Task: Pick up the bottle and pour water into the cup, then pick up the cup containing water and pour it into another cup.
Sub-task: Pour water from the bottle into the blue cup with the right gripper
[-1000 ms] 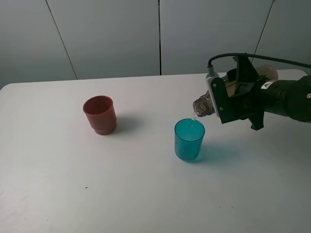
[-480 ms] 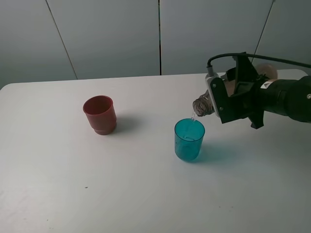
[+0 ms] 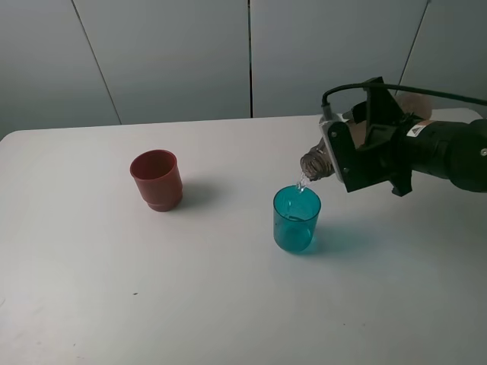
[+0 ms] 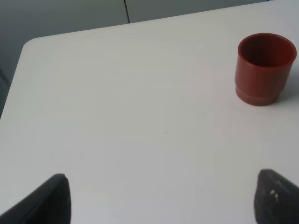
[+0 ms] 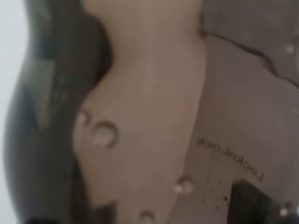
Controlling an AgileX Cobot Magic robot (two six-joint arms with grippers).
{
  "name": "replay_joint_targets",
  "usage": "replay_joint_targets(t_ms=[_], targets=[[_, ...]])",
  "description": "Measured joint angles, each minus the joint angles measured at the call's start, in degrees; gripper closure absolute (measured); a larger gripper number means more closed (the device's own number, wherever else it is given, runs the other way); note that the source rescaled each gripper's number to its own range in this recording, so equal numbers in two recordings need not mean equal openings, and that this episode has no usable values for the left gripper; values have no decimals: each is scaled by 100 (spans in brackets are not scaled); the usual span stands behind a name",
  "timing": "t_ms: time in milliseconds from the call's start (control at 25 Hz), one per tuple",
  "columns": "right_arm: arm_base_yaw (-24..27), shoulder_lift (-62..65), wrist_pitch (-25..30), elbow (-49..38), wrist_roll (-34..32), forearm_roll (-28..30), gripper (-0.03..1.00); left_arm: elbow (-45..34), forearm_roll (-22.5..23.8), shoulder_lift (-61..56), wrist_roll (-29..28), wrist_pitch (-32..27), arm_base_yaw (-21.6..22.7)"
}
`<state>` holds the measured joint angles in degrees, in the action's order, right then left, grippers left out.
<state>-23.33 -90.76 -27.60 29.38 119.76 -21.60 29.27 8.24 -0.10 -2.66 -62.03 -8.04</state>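
Right gripper (image 3: pixel 356 150): black, clamped on a tall, smoky grey-brown see-through plastic bottle (image 3: pixel 315 163) that is tipped neck-down. A thin water stream (image 3: pixel 301 182) runs from its mouth into a small translucent teal-blue plastic tumbler (image 3: pixel 296 219), upright on the white table (image 3: pixel 228 304). Small opaque dull-red plastic cup (image 3: pixel 156 179): upright, well apart to the left. Left gripper (image 4: pixel 163 200): fingers spread wide apart above the table.
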Motion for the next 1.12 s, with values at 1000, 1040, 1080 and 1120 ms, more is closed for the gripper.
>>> replay_joint_targets(t_ms=[1000,1040,1080,1120], targets=[[0,0,94,67,0,0,95,0,0,0,13,0,0],[0,0,134,67,0,0,95,0,0,0,13,0,0],[0,0,145,67,0,0,95,0,0,0,13,0,0],[0,0,145,67,0,0,95,0,0,0,13,0,0]])
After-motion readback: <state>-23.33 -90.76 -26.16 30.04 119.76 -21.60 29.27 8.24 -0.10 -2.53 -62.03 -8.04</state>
